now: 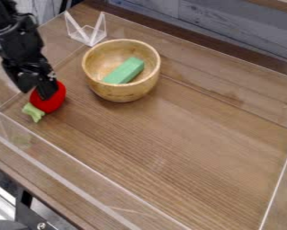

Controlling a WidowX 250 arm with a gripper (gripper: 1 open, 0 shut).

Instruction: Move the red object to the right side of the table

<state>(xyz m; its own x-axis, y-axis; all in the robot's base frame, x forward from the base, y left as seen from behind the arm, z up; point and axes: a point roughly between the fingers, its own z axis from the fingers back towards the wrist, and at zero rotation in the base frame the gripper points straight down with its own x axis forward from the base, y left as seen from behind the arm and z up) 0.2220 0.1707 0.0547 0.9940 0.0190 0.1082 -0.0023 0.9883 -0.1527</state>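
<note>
The red object, a small rounded red toy fruit with a light-green leafy stem, lies near the left edge of the table. My black gripper hangs straight over it, pointing down, jaws open. One dark finger overlaps the fruit's upper left part and hides it. The other finger stands just left of the fruit. Whether the fingers touch the fruit I cannot tell.
A wooden bowl holding a green block stands at the back, right of the fruit. Low clear acrylic walls edge the tabletop. The wood surface stretches to the right.
</note>
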